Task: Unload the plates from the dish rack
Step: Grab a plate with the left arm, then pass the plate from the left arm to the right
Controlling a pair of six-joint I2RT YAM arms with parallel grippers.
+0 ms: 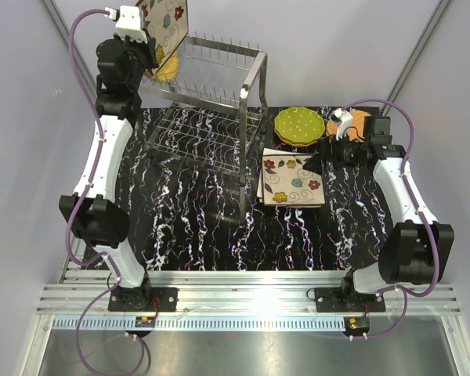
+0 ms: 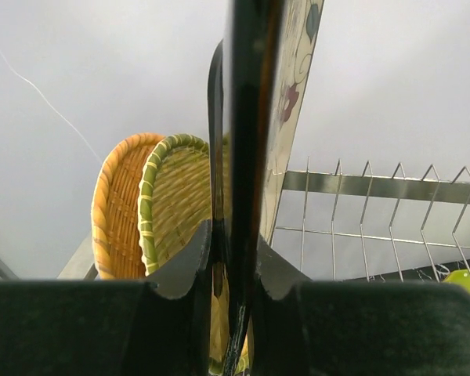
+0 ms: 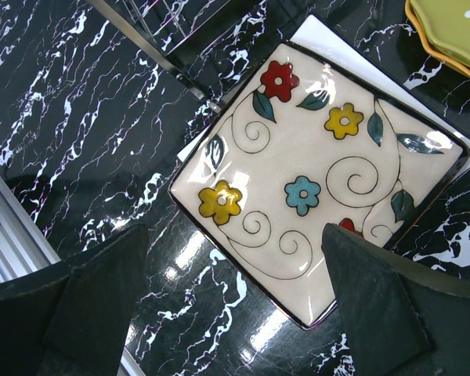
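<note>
My left gripper (image 1: 152, 47) is raised above the left end of the dish rack (image 1: 219, 86) and is shut on the edge of a square cream flowered plate (image 1: 171, 22). In the left wrist view that plate (image 2: 247, 117) runs edge-on between the closed fingers (image 2: 180, 266). Two woven wicker plates, one orange (image 2: 117, 207) and one green-rimmed (image 2: 176, 196), stand in the rack just behind it. On the table lies another flowered square plate (image 3: 313, 172) on top of a white one. My right gripper (image 3: 233, 235) hovers open over its near corner, holding nothing.
Green dotted plates (image 1: 299, 125) are stacked right of the rack, with an orange wicker plate (image 1: 360, 121) beside them, partly hidden by the right wrist. The rack's steel leg (image 3: 157, 55) stands close to the square plate. The table is black marble-patterned (image 1: 204, 227).
</note>
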